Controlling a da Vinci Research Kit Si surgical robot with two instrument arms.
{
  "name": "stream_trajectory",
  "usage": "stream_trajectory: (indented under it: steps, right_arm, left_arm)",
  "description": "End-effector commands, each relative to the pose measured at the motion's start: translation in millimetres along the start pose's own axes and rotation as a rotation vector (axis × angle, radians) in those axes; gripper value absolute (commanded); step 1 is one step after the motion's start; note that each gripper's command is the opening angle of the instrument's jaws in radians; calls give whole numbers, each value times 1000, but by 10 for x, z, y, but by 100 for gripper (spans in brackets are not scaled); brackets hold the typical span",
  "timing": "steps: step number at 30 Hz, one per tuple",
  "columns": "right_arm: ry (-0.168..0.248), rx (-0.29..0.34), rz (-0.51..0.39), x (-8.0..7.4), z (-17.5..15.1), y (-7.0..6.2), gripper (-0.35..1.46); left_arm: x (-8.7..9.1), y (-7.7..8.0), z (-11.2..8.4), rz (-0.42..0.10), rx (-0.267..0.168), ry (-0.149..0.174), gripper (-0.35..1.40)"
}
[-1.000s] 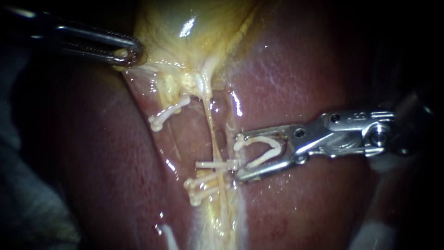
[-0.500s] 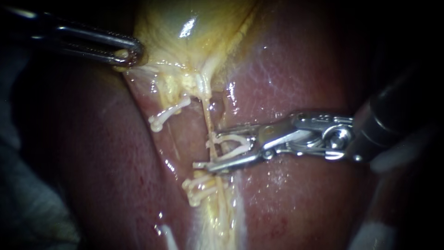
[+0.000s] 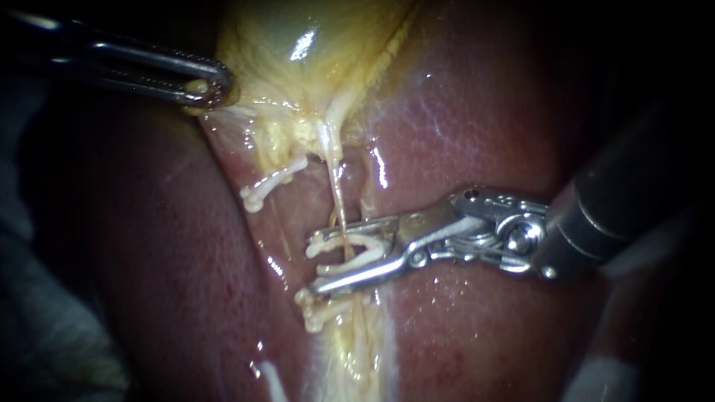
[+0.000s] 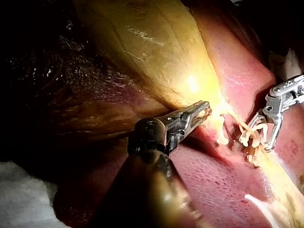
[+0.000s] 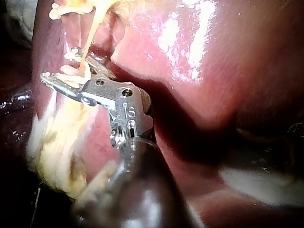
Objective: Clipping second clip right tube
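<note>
Right instrument [image 3: 316, 262] pushed further left, shaft slanting, hand wide holding clip [image 3: 359, 242] astride right tube [image 3: 337, 186], left instrument [image 3: 208, 85] clamped on gallbladder [image 3: 298, 45].

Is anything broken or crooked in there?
Nothing looks broken or spilled. The right instrument holds an open white plastic clip squarely around the thin pale tube; the left instrument grips the yellowish gallbladder.

Bare liver [image 3: 477, 126] right of tube [image 3: 337, 186], placed clips [image 3: 322, 307] seemingly crowding loaded clip [image 3: 350, 246], gallbladder [image 3: 298, 45] above
</note>
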Motion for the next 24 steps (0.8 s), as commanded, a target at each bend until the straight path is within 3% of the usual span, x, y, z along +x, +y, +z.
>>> stream_trajectory:
  steps: [1, 7, 11, 24]
  right_arm:
    - [6, 9, 5, 2, 0, -3, 48]
    - [27, 49, 14, 9, 2, -15, 44]
    - [22, 61, 30, 8, 1, -16, 40]
    - [20, 65, 47, 5, -7, -16, 3]
  left_arm:
    - [0, 0, 0, 0, 0, 0, -35]
    - [0, 0, 0, 0, 0, 0, -35]
    - [0, 0, 0, 0, 0, 0, -35]
    - [0, 0, 0, 0, 0, 0, -35]
